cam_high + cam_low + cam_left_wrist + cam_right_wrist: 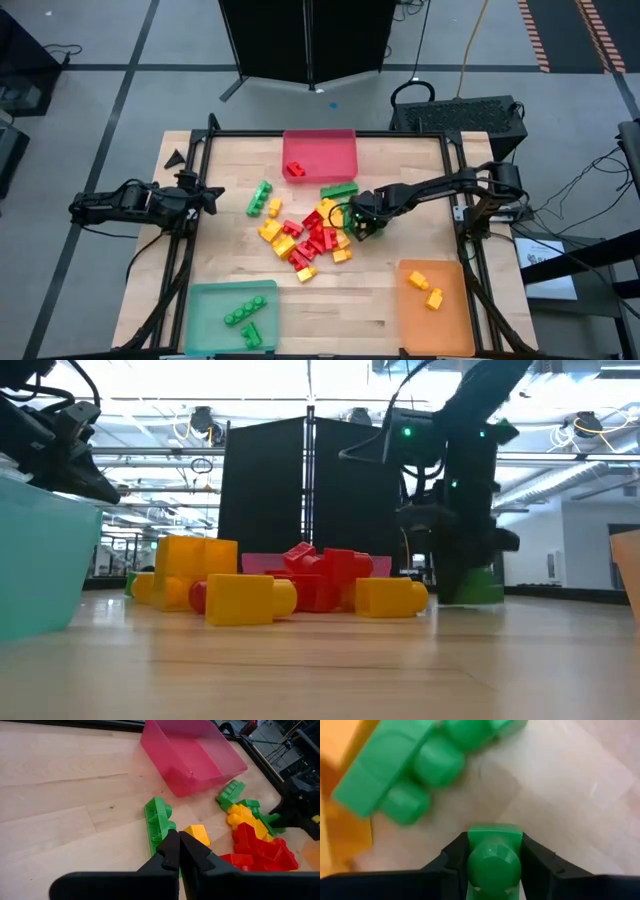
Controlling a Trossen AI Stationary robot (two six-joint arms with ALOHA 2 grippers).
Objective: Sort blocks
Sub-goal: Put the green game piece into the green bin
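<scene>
Blocks [305, 240] lie heaped mid-counter, with a few already in the red tray [320, 155], green tray [232, 316] and orange tray [435, 294]. The right gripper [362, 224], at the heap's right edge, clenches a green block [494, 857] between its fingers. The left gripper [213, 196] waits at the counter's left edge, fingers pressed together.

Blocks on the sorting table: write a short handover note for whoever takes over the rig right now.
Right end effector: shut on a green block, low at the right edge of the centre pile.
Left end effector: shut, empty, waiting at the table's left edge.
Done: one red block in the red tray, two green in the green tray, two yellow in the orange tray.
Left: carry the held green block to the green tray; the mixed pile and the two green blocks beside it remain unsorted.
</scene>
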